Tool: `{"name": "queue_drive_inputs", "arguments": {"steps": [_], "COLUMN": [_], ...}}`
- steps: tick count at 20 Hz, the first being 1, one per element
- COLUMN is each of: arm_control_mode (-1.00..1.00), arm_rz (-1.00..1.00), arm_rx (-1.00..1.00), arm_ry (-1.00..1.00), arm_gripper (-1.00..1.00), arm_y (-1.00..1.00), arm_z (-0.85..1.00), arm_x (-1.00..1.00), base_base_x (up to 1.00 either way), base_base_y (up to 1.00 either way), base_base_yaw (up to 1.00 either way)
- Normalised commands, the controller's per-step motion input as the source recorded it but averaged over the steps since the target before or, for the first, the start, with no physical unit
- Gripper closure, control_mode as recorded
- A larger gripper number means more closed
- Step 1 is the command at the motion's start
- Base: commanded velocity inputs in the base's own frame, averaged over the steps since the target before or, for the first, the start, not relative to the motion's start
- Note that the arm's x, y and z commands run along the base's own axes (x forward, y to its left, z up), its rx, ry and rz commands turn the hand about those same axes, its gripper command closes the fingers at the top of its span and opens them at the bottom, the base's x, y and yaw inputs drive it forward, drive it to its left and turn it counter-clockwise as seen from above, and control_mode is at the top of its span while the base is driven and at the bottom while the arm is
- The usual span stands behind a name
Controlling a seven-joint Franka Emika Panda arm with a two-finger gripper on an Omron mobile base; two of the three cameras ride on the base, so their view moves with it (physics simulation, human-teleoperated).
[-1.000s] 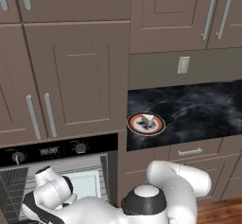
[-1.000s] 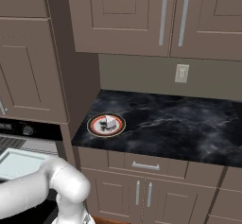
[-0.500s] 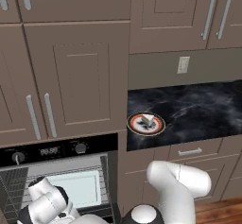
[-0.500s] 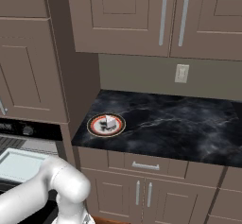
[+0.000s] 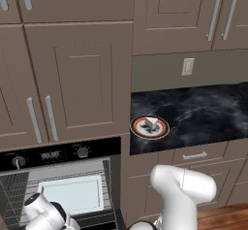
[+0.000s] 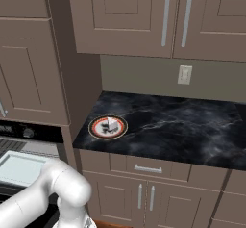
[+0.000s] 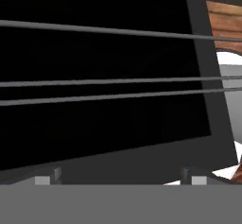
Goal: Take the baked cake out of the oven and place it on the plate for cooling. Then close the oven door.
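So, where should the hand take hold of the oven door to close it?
At its free front edge, coming from below: the door lies open, a broad flat black pane, too wide to pinch across. The open hand could probably hook under that edge and lift.

You see brown cabinet doors (image 5: 77,78) with silver bar handles (image 5: 50,118) above a black marbled counter (image 6: 182,128). A pale wall outlet (image 6: 184,74) sits on the backsplash. Below the counter run drawers (image 6: 149,168). A pale rectangular tray (image 5: 72,193) seems to lie on a rack.
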Motion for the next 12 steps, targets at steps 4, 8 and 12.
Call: {"name": "queue_drive_inputs", "arguments": {"steps": [4, 8, 12], "arm_control_mode": [-1.0, -1.0, -1.0], "arm_rz": [0.12, 0.06, 0.02], "arm_rx": [0.0, 0.0, 0.0], "arm_ry": [0.0, 0.0, 0.0], "arm_gripper": [-1.0, -1.0, -1.0], "arm_y": [0.21, 0.17, 0.15], "arm_z": [-0.32, -0.31, -0.35], "arm_x": [0.11, 0.18, 0.27], "base_base_x": [0.0, 0.0, 0.0], "base_base_y": [0.0, 0.0, 0.0], "base_base_yaw": [0.0, 0.0, 0.0]}}
